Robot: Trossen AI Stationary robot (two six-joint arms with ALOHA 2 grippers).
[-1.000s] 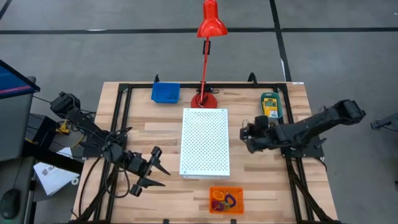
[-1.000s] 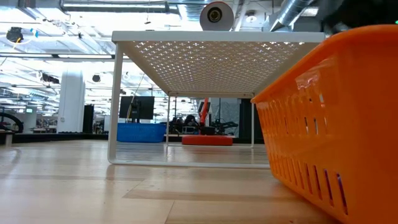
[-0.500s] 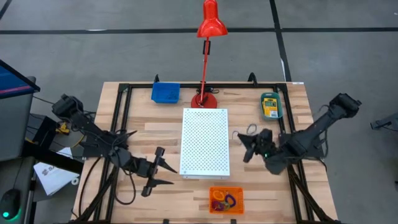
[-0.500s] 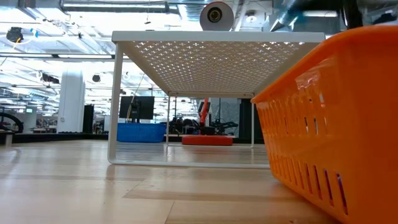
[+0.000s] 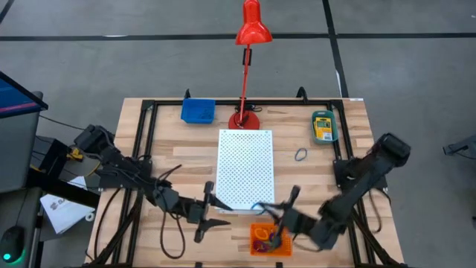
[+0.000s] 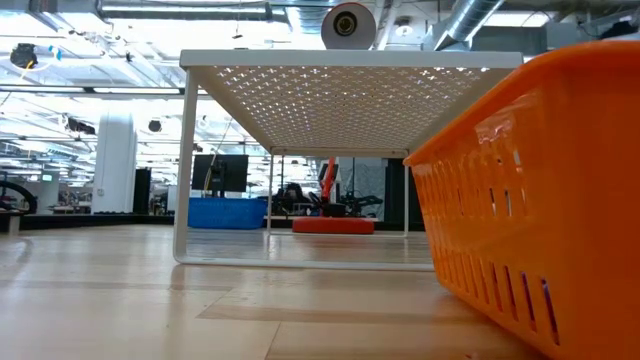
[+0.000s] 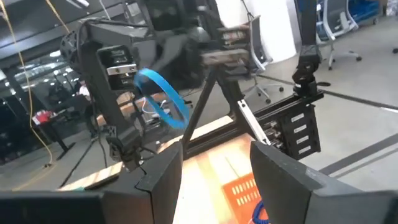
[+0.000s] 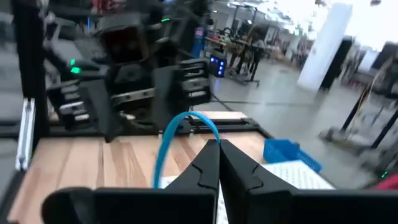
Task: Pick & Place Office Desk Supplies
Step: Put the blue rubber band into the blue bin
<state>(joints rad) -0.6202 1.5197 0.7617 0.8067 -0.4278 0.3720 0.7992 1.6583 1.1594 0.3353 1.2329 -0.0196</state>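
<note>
My right gripper (image 5: 278,215) is shut on a thin blue loop (image 5: 259,208) just above the far edge of the orange tray (image 5: 271,240). The tray sits near the table's near edge and holds several coloured loops. The held loop also shows in the left wrist view (image 7: 163,99). My left gripper (image 5: 212,206) is open and empty, just left of the tray. Another bluish loop (image 5: 300,155) lies flat on the table, right of the white board. A crayon box lies in the teal tray (image 5: 323,125) at the far right. A blue tray (image 5: 198,111) stands at the far left. My right gripper pinches the blue loop's band (image 8: 198,122) between its two shut fingertips (image 8: 211,163). The fingers come from the table's right side, nearly level. The loop stands out past the fingertips, lifted clear of the table and the tray.
The white perforated board (image 5: 245,170) stands on legs in the middle of the table. The red desk lamp (image 5: 248,45) stands behind it. In the low view the orange tray (image 6: 540,200) fills the right, with the board (image 6: 350,60) overhead.
My right gripper has swung from beside the teal tray toward the near edge and the left, carrying the blue loop clear of the table to above the orange tray. My left gripper has moved toward the right, along the near side, toward the tray, still open.
</note>
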